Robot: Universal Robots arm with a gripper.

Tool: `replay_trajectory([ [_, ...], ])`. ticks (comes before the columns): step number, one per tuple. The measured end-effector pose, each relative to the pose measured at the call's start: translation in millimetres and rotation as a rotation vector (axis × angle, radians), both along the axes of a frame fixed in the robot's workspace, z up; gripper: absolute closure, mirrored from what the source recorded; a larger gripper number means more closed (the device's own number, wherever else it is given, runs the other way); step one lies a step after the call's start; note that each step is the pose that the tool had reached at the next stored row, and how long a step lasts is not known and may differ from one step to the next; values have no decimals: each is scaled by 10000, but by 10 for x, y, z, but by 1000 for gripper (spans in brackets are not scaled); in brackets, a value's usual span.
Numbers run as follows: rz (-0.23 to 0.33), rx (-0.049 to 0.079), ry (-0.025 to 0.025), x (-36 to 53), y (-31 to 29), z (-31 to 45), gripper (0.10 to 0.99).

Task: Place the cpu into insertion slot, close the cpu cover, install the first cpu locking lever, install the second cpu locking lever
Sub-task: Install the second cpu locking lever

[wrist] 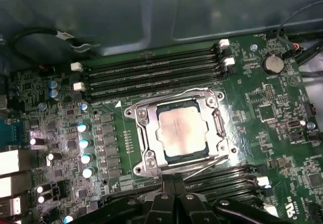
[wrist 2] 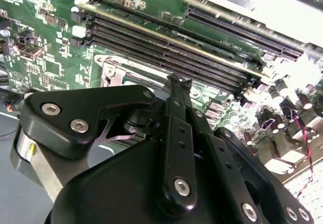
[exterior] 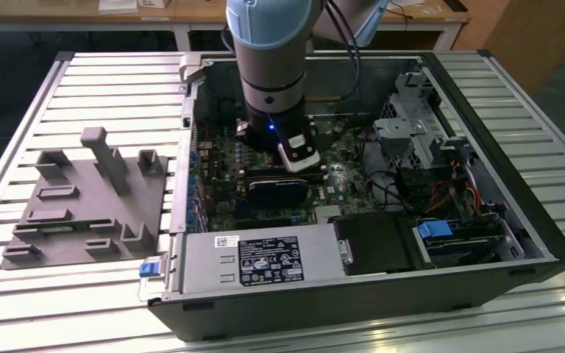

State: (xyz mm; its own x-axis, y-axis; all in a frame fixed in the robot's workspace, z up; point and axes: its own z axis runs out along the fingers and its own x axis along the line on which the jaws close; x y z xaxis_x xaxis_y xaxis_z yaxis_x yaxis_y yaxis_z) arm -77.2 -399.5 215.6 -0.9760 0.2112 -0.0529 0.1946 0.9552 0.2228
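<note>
Hovering over motherboard [wrist: 262,113]: gripper [wrist: 174,186] fingers pressed together, holding nothing. Cpu [wrist: 180,129] seated in insertion slot [wrist: 143,114], cpu cover [wrist: 218,127] down around it, just ahead of fingertips; thin lever wire nearest them.

cpu [wrist: 181,132] in insertion slot [wrist: 143,139], cpu cover [wrist: 218,129] over it — memory slots [wrist: 151,75] beside

dim case interior in exterior view, blown-out glare on white strip [wrist 2: 282,12] in second wrist view, soft sheen on cpu [wrist: 181,131], gripper linkage blurred close-up
</note>
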Motion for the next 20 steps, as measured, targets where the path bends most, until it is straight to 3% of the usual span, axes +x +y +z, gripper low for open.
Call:
replay_trajectory([
  [7, 8, 442, 0, -44, -57, -49, 980],
  [12, 9, 534, 0, -63, -109, -67, 980],
  [17, 11, 700, 0, -102, -113, -97, 980],
  [20, 15, 708, 1, -105, -113, -101, 980],
])
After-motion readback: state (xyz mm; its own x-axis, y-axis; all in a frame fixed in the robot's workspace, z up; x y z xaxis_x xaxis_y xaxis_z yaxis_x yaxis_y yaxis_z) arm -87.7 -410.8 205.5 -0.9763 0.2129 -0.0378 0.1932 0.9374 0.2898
